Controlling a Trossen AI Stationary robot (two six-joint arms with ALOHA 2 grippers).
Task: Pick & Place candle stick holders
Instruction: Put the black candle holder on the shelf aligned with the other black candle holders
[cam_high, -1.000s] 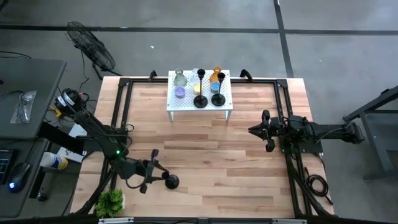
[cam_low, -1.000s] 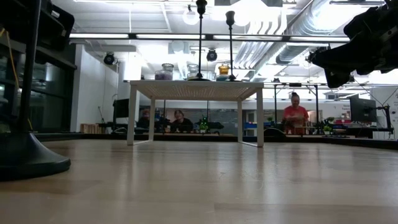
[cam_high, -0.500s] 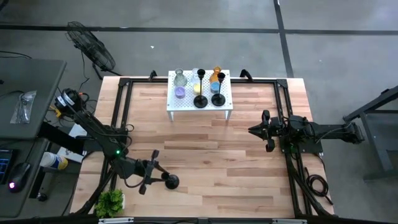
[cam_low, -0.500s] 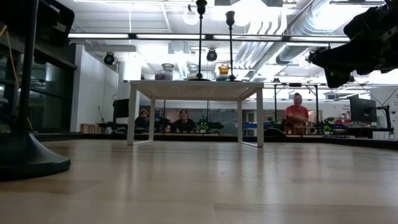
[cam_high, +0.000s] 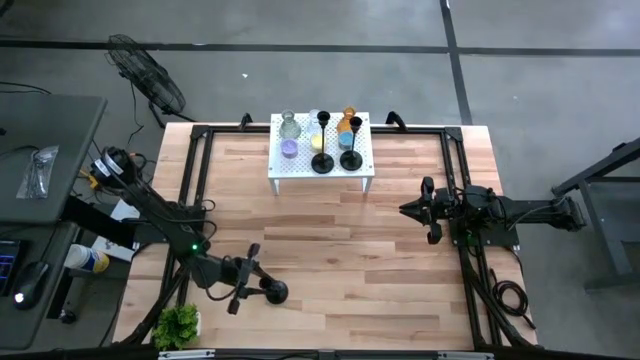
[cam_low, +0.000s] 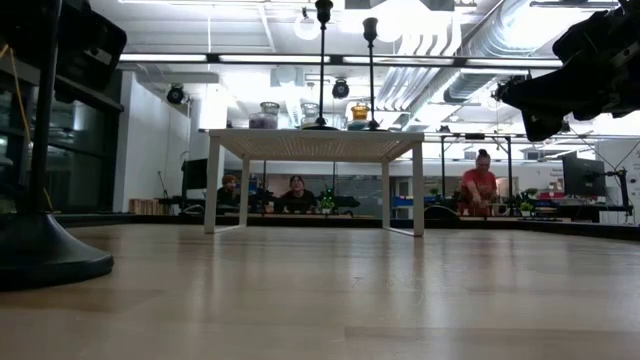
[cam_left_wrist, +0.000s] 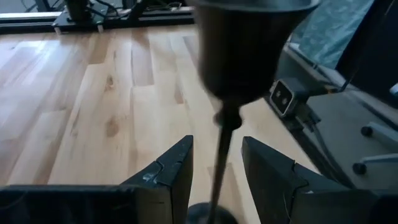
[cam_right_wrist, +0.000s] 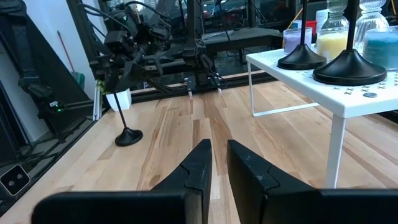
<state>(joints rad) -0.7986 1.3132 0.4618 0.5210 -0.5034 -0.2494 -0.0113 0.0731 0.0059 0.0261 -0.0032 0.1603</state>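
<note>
Black candle stick holder (cam_left_wrist: 219, 143) stands between left gripper (cam_left_wrist: 214, 171) fingers (cam_left_wrist: 176, 168), unlabelled.

The left gripper (cam_high: 243, 281) is held well above the table's near-left corner, its fingers (cam_left_wrist: 176, 171) either side of the thin stem of a black candle stick holder with a round flared base (cam_high: 275, 292), which stands on the light wooden table (cam_high: 330, 240). Behind the gripper lies a small green leafy plant (cam_high: 177, 323). Well ahead of it, at the far edge, a white perforated metal stand (cam_high: 322, 165) carries two more black holders (cam_high: 350, 158) and small glass cups (cam_high: 289, 148). The right gripper (cam_high: 413, 209) hovers near the table's right edge, well apart from the stand
</note>
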